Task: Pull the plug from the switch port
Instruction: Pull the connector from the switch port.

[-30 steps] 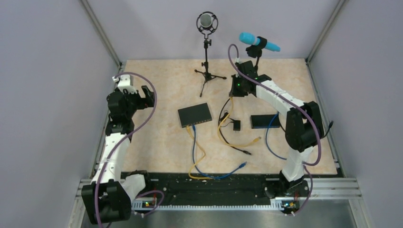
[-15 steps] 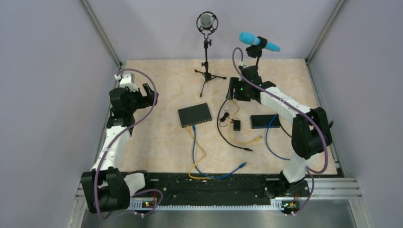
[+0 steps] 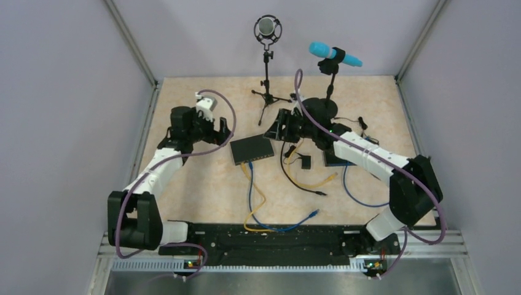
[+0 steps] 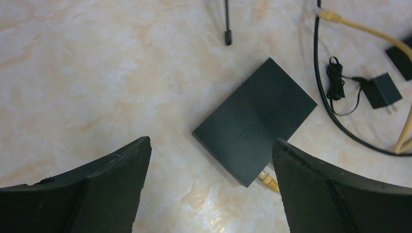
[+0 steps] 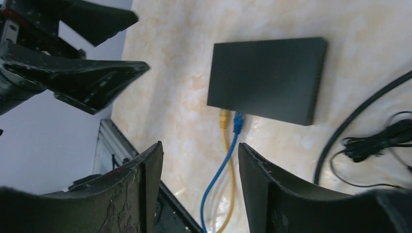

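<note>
Yellow plug and blue plug sit in the switch (light, likely to slide); we would pinch the rigid plug body. Left gripper and right gripper gape, empty.

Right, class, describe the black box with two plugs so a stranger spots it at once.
Find the tripod microphone stand at the table's back. Just in front lies a flat black box. It alone shows a yellow plug and a blue plug side by side in one edge.

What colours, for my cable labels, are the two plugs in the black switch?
Yellow plug and blue plug; right wrist view shows best.
</note>
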You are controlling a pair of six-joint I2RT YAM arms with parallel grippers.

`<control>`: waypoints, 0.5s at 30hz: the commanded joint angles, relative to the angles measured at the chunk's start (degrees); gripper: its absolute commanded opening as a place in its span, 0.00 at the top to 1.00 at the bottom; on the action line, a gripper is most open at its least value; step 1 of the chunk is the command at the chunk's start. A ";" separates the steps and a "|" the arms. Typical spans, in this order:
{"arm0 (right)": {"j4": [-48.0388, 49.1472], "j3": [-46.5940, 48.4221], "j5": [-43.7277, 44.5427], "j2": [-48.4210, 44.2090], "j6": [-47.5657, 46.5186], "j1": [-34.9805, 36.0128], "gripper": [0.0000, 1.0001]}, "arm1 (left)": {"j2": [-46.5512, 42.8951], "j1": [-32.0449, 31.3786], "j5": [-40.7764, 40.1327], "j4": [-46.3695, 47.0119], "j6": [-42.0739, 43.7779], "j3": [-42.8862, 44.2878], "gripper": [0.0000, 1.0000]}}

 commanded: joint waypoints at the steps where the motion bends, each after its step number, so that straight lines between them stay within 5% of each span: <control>1: 10.36 -2.81 -4.21 4.31 8.77 2.67 0.46 | 2.67 -4.44 -1.77 -2.63 12.93 2.93 0.01; 15: 21.02 -3.67 -6.71 18.91 16.93 6.37 0.55 | 13.72 -8.76 0.97 -10.55 29.72 8.70 0.01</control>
